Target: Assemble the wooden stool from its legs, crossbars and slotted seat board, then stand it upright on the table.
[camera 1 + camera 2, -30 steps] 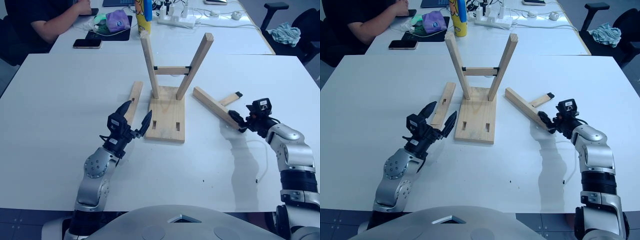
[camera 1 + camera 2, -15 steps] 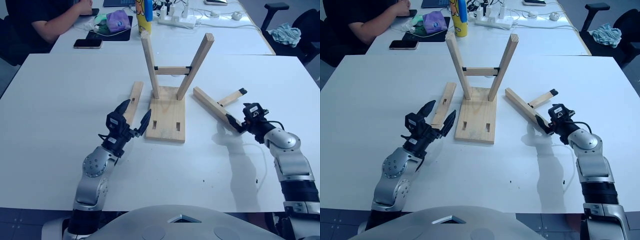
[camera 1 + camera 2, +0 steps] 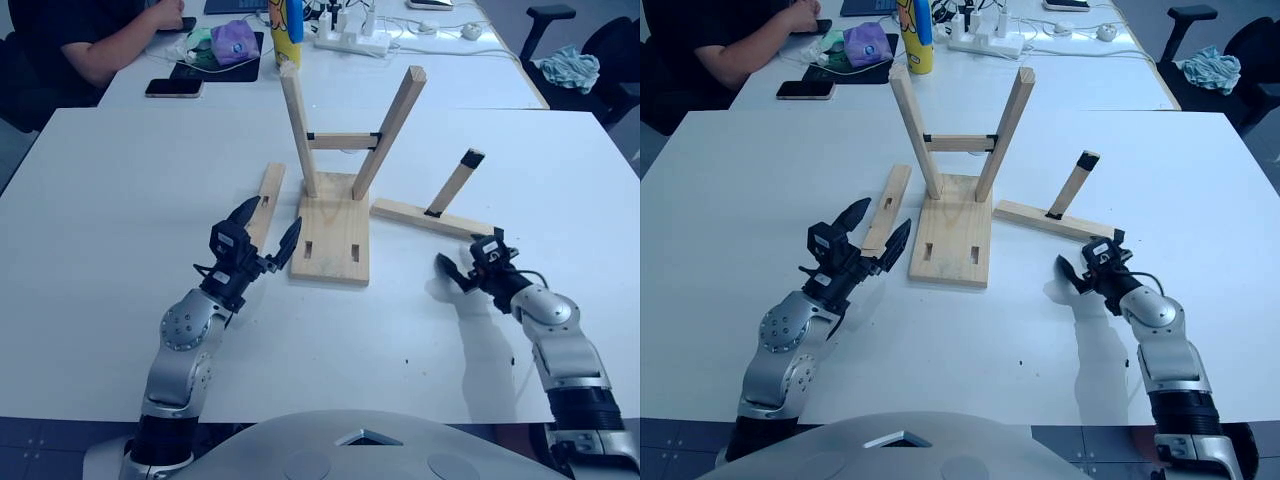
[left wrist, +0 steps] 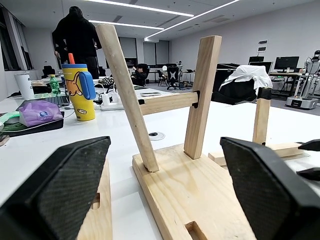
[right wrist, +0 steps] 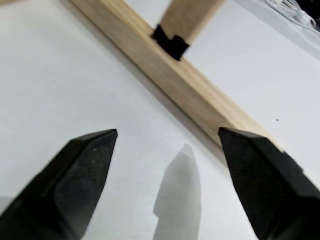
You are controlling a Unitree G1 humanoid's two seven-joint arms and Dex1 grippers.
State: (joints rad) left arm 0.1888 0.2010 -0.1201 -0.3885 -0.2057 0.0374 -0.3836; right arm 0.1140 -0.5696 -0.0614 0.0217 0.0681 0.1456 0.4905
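1. While it hovers well above the white table (image 3: 120,200), the left gripper (image 3: 275,212) has its two black fingers spread wide, holding nothing.
2. A loose leg (image 3: 268,198), a pale wooden bar with a slot cut in it, lies flat just beyond that gripper and beside the seat board.
3. The seat board (image 3: 335,245) lies flat near the table's middle. It is pale wood, with two slots near its front edge.
4. Two legs (image 3: 299,130) stand up from the board's far end, leaning apart. A crossbar (image 3: 345,141) with black joints links them.
5. To the right, another leg (image 3: 425,217) lies flat with a black-tipped second crossbar (image 3: 456,182) sticking up from it.
6. The right gripper (image 3: 469,254) sits just beside that leg's near end, fingers apart and empty.
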